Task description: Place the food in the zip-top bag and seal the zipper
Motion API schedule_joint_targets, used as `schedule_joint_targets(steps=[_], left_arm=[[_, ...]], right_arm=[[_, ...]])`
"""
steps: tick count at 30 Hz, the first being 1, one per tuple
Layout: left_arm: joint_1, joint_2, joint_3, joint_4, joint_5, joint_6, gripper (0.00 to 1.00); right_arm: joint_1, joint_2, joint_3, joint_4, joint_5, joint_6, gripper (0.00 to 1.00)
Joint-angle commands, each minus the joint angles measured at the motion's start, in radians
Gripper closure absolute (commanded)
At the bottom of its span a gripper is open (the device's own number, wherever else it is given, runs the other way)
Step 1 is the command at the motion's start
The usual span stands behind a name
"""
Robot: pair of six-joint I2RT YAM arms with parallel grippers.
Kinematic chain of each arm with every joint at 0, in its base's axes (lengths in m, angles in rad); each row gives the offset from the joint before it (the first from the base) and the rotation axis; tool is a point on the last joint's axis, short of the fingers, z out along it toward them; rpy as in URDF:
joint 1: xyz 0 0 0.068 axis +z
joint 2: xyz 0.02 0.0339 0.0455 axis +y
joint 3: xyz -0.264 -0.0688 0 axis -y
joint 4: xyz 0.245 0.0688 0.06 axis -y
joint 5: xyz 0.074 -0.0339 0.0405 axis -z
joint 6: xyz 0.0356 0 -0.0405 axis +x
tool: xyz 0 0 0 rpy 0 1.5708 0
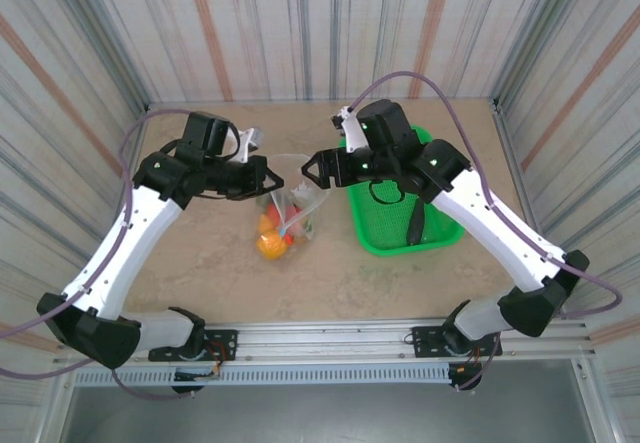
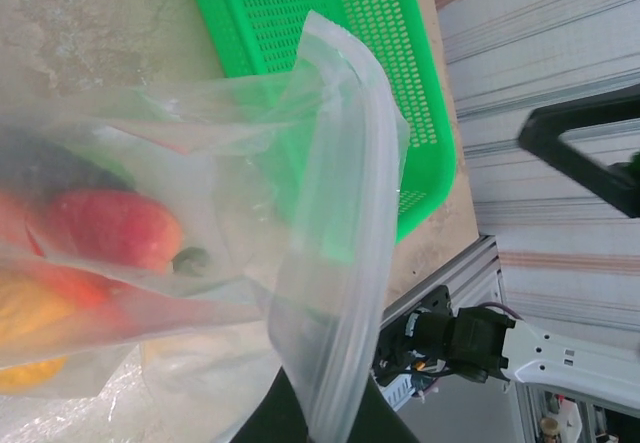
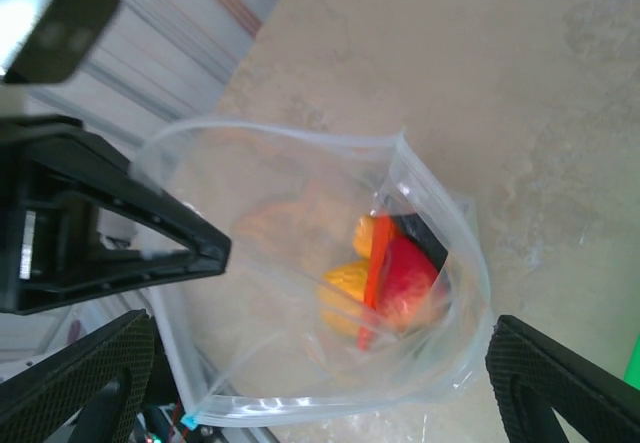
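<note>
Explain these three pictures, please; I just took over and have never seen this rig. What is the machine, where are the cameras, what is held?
Two white robot arms work over a beige table. The wide picture looks down from above; the other two come from cameras on each wrist. The left gripper is shut on the mouth edge of the clear zip-top bag, holding it up. The right gripper is open beside that mouth, holding nothing. Inside the bag lie toy foods, among them a red fruit and an orange fruit. A green mesh basket sits to its right.
</note>
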Motion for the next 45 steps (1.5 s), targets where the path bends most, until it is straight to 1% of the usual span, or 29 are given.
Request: schedule_joint_targets(steps=[1, 5, 7, 10, 12, 14, 17, 20, 24, 27, 30, 33, 35, 40, 41, 44, 45], left_arm=[[-0.007, -0.033, -0.023, 0.047, 0.053, -0.027, 1.0], [-0.007, -0.037, -0.043, 0.065, 0.07, -0.038, 1.0], [-0.008, -0.042, -0.05, 0.068, 0.076, -0.039, 1.0], [-0.006, -0.052, -0.06, 0.074, 0.075, -0.036, 1.0], [-0.006, -0.06, -0.068, 0.076, 0.072, -0.034, 1.0], [-0.007, -0.068, -0.084, 0.086, 0.071, -0.033, 1.0], [-0.006, -0.082, -0.116, 0.107, 0.073, -0.04, 1.0], [-0.006, -0.091, -0.147, 0.121, 0.074, -0.041, 1.0], [-0.005, -0.1, -0.166, 0.119, 0.077, -0.034, 1.0], [-0.004, -0.113, -0.171, 0.117, 0.071, -0.026, 1.0], [-0.002, -0.126, -0.183, 0.126, 0.072, -0.028, 1.0], [-0.002, -0.124, -0.186, 0.128, 0.076, -0.029, 1.0], [-0.001, -0.122, -0.184, 0.128, 0.077, -0.028, 1.0], [-0.001, -0.117, -0.179, 0.129, 0.075, -0.028, 1.0], [0.0, -0.115, -0.179, 0.128, 0.075, -0.028, 1.0], [0.0, -0.112, -0.181, 0.129, 0.067, -0.023, 1.0], [0.001, -0.111, -0.182, 0.128, 0.063, -0.021, 1.0]], right_arm=[[-0.033, -0.05, -0.027, -0.014, 0.047, -0.027, 0.13], [-0.11, -0.117, -0.157, -0.028, 0.16, -0.03, 0.16], [-0.179, -0.128, -0.226, -0.054, 0.187, -0.011, 0.17], [-0.288, -0.128, -0.333, -0.072, 0.192, 0.021, 0.19], [-0.33, -0.113, -0.39, -0.084, 0.27, 0.034, 0.19], [-0.36, -0.077, -0.428, -0.093, 0.329, 0.017, 0.18], [-0.401, -0.004, -0.462, -0.085, 0.328, -0.01, 0.19], [-0.42, 0.077, -0.478, -0.063, 0.388, -0.028, 0.19], [-0.474, 0.157, -0.517, 0.014, 0.323, 0.023, 0.21], [-0.498, 0.22, -0.522, 0.037, 0.334, 0.029, 0.24], [-0.528, 0.289, -0.525, 0.055, 0.317, 0.025, 0.29], [-0.537, 0.341, -0.521, 0.072, 0.323, 0.018, 0.34], [-0.54, 0.373, -0.507, 0.076, 0.314, 0.013, 0.42], [-0.54, 0.424, -0.476, 0.083, 0.316, -0.004, 0.56], [-0.539, 0.432, -0.473, 0.082, 0.321, -0.008, 0.57], [-0.541, 0.457, -0.456, 0.076, 0.353, -0.031, 0.65], [-0.542, 0.466, -0.452, 0.076, 0.357, -0.038, 0.66]])
